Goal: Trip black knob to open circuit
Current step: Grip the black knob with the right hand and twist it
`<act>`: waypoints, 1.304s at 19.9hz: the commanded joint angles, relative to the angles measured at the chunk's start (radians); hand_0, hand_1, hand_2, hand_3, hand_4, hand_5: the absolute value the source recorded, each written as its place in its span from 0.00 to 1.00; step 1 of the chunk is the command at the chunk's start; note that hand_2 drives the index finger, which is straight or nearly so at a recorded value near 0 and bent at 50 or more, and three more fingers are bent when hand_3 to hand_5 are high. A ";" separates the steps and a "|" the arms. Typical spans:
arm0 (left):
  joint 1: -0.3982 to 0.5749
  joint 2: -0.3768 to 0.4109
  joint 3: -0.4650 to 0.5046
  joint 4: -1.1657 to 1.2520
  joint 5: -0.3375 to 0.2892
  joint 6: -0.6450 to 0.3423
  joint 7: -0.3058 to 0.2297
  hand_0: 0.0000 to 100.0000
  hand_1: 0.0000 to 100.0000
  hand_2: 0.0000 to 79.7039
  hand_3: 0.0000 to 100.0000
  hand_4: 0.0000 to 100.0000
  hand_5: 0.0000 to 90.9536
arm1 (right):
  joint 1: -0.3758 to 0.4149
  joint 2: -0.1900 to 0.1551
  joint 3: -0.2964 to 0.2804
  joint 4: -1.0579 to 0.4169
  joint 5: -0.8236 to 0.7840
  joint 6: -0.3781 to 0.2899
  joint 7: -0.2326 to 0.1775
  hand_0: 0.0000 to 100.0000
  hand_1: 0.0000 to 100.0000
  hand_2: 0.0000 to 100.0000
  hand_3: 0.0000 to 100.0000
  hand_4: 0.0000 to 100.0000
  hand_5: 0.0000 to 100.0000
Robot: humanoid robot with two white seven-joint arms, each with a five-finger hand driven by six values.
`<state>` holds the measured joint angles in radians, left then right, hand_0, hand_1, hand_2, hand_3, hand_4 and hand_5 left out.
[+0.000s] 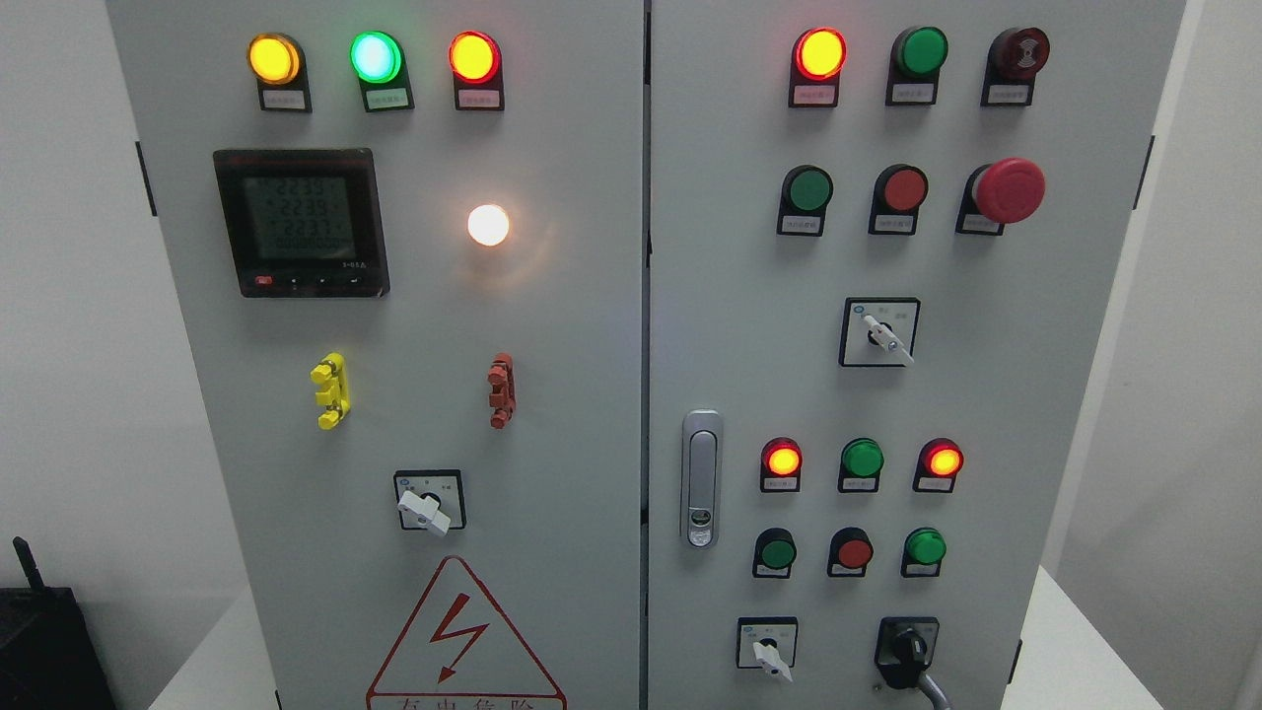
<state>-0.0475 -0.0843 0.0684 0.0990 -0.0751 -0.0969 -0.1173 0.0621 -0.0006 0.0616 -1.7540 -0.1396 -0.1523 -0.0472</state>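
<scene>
The black knob (905, 651) sits at the lower right of the grey cabinet's right door (986, 394), in a black square bezel, with its pointer turned downward. A narrow grey cable rises from the bottom edge, right of the middle, and meets the knob's underside. No left arm or hand shows anywhere in the head view.
A white-handled selector (769, 655) lies left of the knob, with small red and green buttons above. A red mushroom stop (1008, 189) projects at the upper right. A door latch (701, 478) stands by the centre seam. The left door carries a meter (301, 223).
</scene>
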 commanded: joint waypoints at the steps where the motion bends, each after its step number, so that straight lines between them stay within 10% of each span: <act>1: 0.000 0.000 0.001 -0.016 0.000 0.000 0.001 0.12 0.39 0.00 0.00 0.00 0.00 | -0.002 -0.029 0.012 -0.001 0.000 -0.001 0.009 0.00 0.00 0.02 1.00 1.00 1.00; 26: 0.000 0.000 0.001 -0.016 0.000 0.000 0.001 0.12 0.39 0.00 0.00 0.00 0.00 | -0.010 -0.029 0.027 -0.002 -0.003 -0.001 0.020 0.00 0.00 0.02 1.00 1.00 1.00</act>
<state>-0.0476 -0.0843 0.0682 0.0990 -0.0751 -0.0970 -0.1173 0.0543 0.0000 0.0797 -1.7550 -0.1416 -0.1523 -0.0365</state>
